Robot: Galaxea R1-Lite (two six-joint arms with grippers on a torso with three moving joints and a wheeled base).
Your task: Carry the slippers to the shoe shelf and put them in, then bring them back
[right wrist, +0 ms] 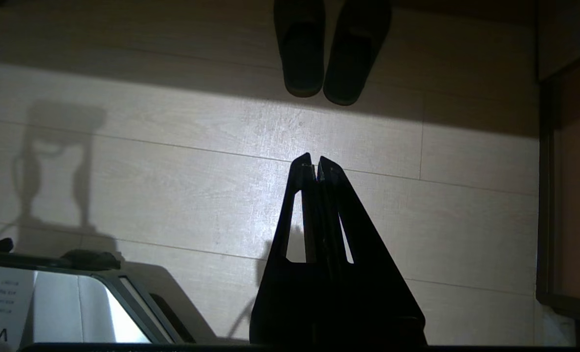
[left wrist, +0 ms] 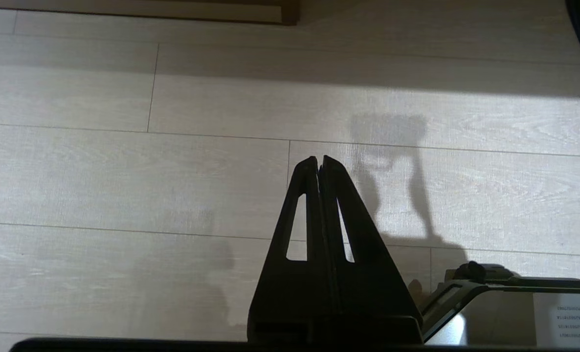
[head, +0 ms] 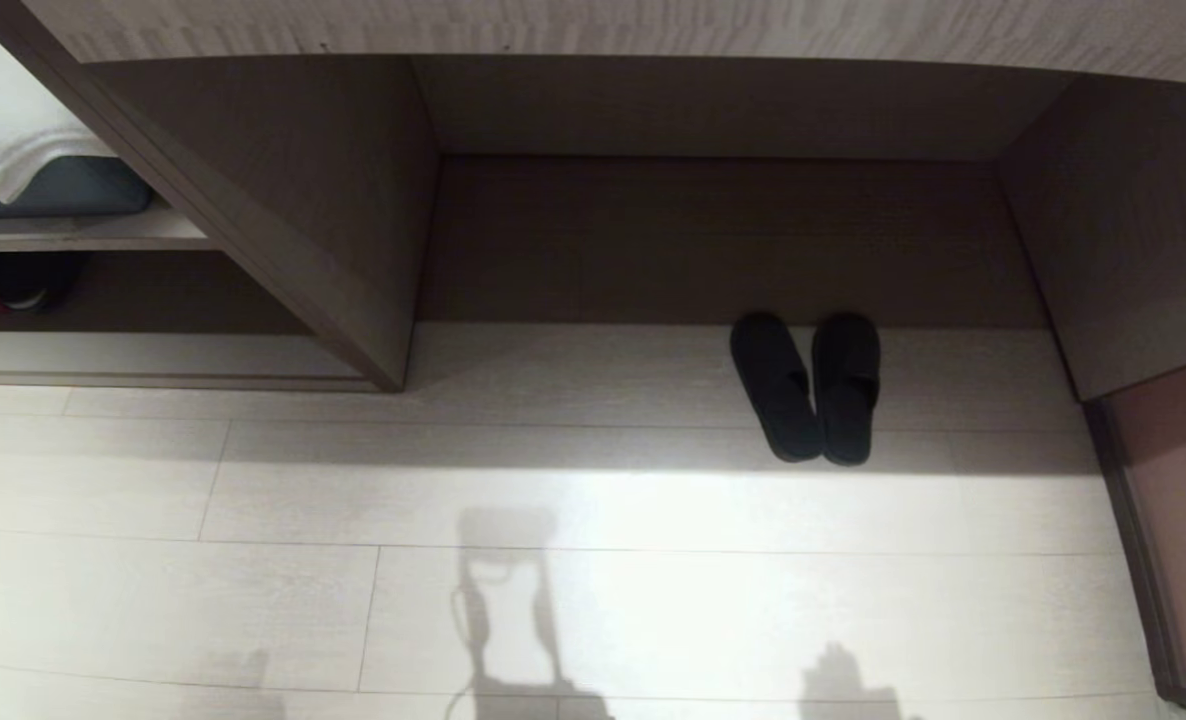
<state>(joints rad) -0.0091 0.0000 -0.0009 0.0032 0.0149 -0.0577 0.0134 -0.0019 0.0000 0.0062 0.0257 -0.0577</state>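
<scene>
Shelving at the far left, the shoe shelf (head: 153, 355), is a low grey-beige cubby with a pale bottom board, a dark shoe (head: 13, 280) in it, and a folded white towel (head: 3, 120) on the level above. Right of its slanting side panel opens the desk kneehole (head: 723, 240), and the slippers (head: 806, 388) lie side by side, touching, on the pale floor (head: 593, 560) at its mouth, toes inward. The left gripper (left wrist: 318, 160) and right gripper (right wrist: 315, 160) hang over bare floorboards, each with fingers pressed together, holding nothing.
</scene>
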